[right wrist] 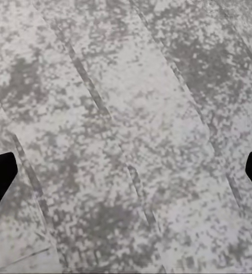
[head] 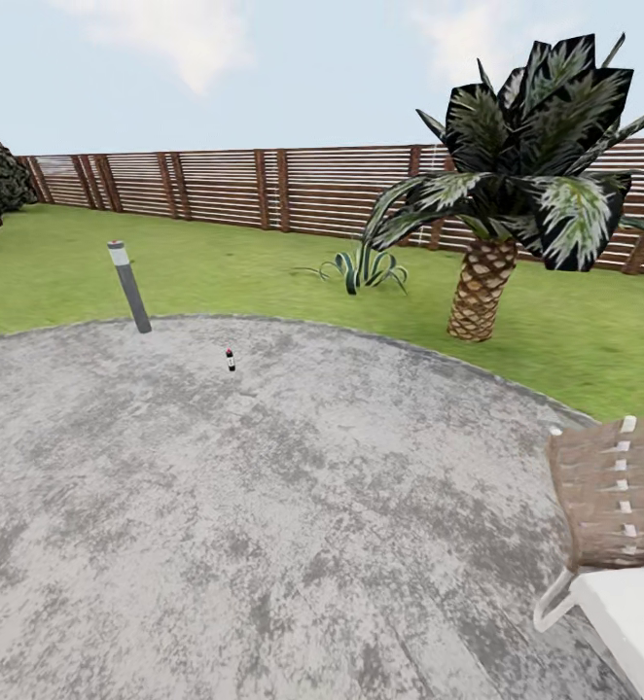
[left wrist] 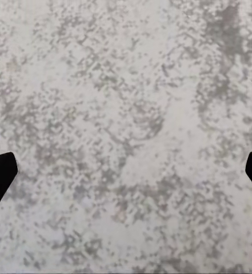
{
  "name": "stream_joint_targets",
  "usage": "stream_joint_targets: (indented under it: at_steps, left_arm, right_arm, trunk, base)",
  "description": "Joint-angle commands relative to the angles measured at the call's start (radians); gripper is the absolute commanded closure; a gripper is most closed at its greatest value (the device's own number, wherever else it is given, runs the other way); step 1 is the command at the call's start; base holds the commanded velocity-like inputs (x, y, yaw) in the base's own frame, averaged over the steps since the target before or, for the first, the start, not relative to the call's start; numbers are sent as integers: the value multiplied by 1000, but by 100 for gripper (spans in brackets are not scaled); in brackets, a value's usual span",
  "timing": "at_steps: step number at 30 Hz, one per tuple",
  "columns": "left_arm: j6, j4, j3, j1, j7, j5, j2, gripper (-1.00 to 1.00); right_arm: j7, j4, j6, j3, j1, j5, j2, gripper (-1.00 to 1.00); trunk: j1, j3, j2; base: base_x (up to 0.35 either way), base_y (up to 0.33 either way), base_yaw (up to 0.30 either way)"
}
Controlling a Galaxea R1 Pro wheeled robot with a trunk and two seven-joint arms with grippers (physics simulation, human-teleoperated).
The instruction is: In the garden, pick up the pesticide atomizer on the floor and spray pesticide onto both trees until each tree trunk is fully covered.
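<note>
A tiny pesticide atomizer (head: 231,360) stands upright on the grey concrete floor (head: 293,525), left of centre in the head view, near the lawn's edge. Both wrist views show jaws spread wide over bare paving. Best approach: drive closer first, then lower one arm squarely.

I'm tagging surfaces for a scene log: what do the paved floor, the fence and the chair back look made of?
The floor looks like rough, matte concrete, going by its mottled grey patches. The fence seems to be brown wood, laid in horizontal slats. The chair back appears to be woven brown wicker or strapping on a white frame; which one is unclear.
</note>
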Motion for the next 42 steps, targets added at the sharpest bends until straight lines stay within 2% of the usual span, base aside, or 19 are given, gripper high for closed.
stream_joint_targets:
  at_steps: [1, 21, 42]
  left_arm:
    - [0, 0, 0, 0, 0, 0, 0, -100]
    - [-1, 0, 0, 0, 0, 0, 0, -100]
    - [-1, 0, 0, 1, 0, 0, 0, -100]
  right_arm:
    - [0, 0, 0, 0, 0, 0, 0, -100]
    - [0, 0, 0, 0, 0, 0, 0, -100]
    - [2, -4, 0, 2, 0, 0, 0, -100]
  trunk:
    - [0, 0, 0]
    - [0, 0, 0]
    - [0, 0, 0]
  base:
    - [339, 0, 275]
    - [340, 0, 273]
    - [340, 0, 18]
